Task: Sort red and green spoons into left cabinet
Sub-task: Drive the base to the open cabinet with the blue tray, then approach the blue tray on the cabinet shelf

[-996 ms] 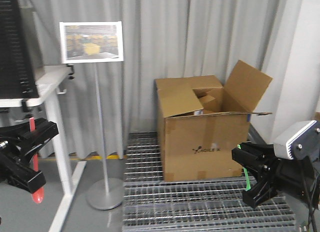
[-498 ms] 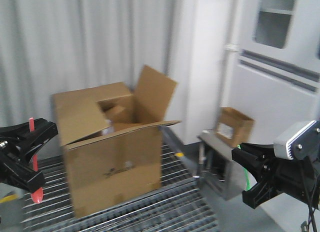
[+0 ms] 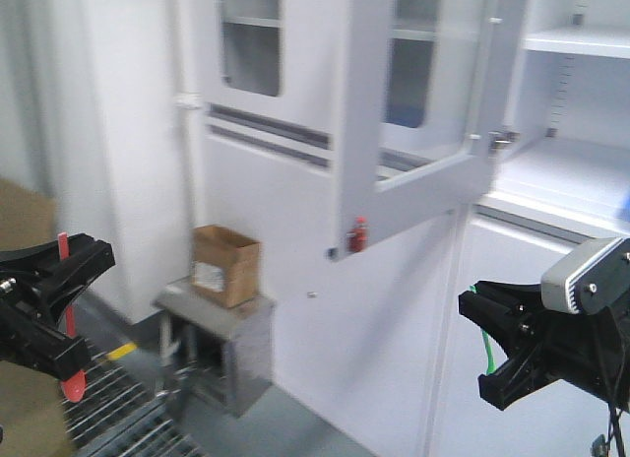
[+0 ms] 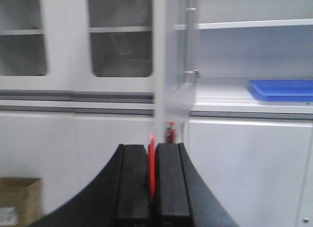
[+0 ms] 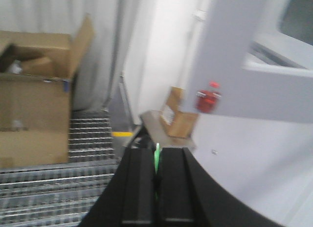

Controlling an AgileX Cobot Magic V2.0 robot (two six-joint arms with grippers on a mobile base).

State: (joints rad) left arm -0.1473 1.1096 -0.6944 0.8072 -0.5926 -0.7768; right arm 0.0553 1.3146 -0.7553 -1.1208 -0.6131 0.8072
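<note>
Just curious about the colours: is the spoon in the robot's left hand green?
No, the left hand is pinching a red spoon between its black fingers.

Two spoons: one red spoon (image 3: 69,321), one green spoon (image 3: 485,349). Two pincers, left pincer (image 4: 151,158) and right pincer (image 5: 156,161), one spoon clamped in each. Two cardboard boxes: one large open box (image 5: 34,119) at the left of the right wrist view, one small box (image 3: 224,267) lower centre-left in the front view. One grey cabinet (image 3: 295,299), one open door (image 3: 356,132), one blue tray (image 4: 283,89) at mid right of the left wrist view.
</note>
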